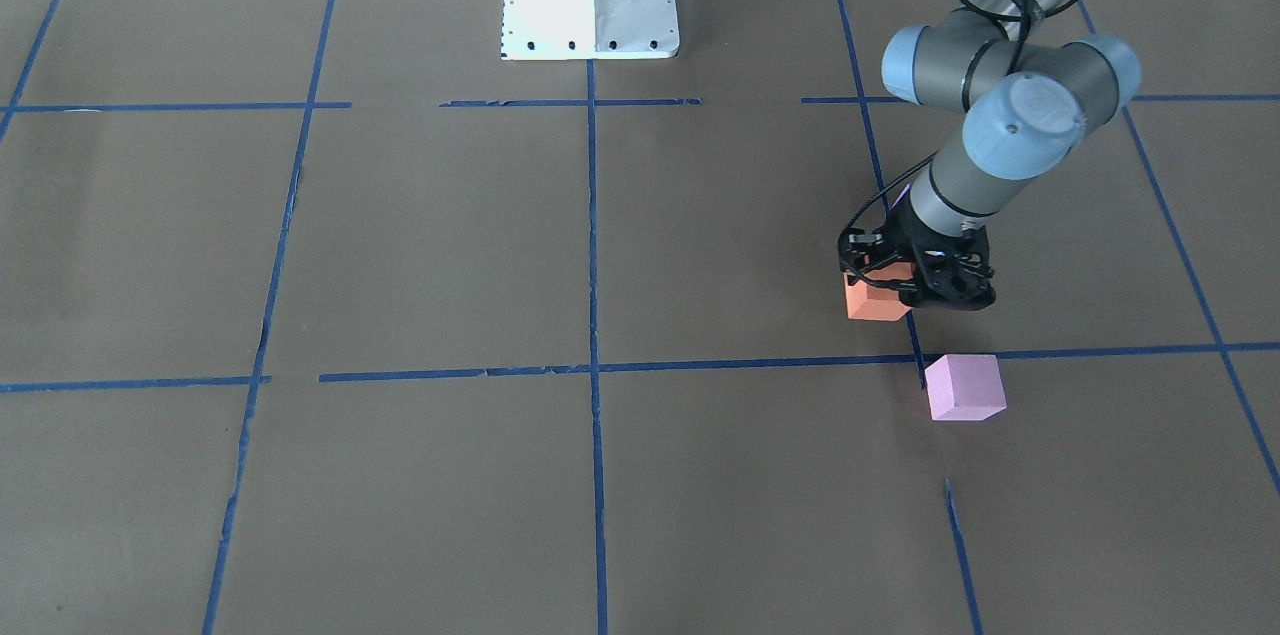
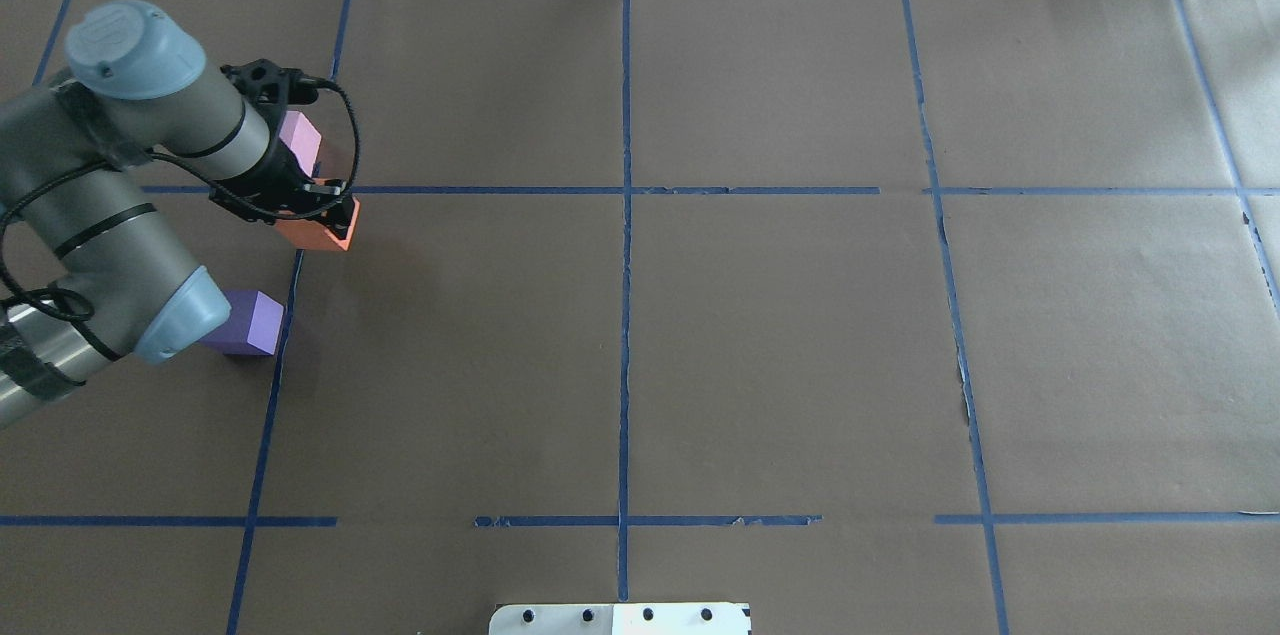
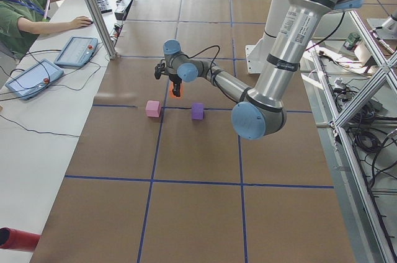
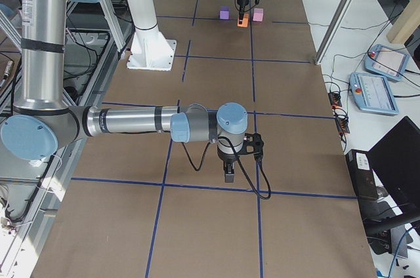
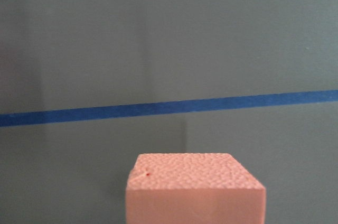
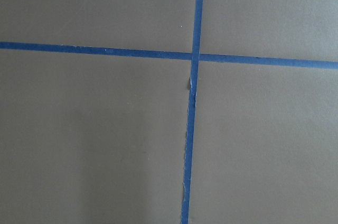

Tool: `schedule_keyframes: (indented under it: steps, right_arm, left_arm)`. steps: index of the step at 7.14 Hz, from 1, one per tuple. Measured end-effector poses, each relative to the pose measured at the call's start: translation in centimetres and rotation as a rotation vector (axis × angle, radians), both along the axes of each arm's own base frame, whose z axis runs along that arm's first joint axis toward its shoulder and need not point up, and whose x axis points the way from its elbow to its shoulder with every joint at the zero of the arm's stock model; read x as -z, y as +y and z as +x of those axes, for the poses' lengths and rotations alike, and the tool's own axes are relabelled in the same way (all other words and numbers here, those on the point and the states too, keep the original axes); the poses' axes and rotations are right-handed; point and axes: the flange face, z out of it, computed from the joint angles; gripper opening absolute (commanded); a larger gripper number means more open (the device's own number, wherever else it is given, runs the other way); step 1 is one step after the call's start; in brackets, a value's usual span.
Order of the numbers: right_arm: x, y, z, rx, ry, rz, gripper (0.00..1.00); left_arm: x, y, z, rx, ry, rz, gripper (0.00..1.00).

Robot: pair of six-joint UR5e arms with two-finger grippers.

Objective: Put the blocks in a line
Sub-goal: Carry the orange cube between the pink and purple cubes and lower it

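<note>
**Left pincer clamped on orange matte foam cube**

The cube is gripped between the two fingers, with its lower part showing beneath them. It is held beside a crossing of blue tape lines on the brown paper-covered table. The cube is held just above the paper.

In the overhead view, a pale pink foam cube is seen at about 12 o'clock from the orange one, near it but apart. A dark violet foam cube is seen at about 7 o'clock, farther off and partly covered by the arm's elbow. Both are set on the paper beside the same lengthwise tape line.

The right pincer is pointed downward over another tape crossing, well apart from all three cubes. Its jaws are wide open.
</note>
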Motion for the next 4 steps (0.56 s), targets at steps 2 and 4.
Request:
schedule_keyframes:
  steps: [2, 4]
  right_arm:
    - [0.0, 0.0, 0.0, 0.000, 0.000, 0.000, 1.00]
    - [0.0, 0.0, 0.0, 0.000, 0.000, 0.000, 1.00]
  left_arm:
    - [-4.7, 0.7, -2.0, -0.035, -0.023, -0.043, 0.40]
    - [-5.7, 0.6, -1.5, -0.042, -0.030, -0.065, 1.00]
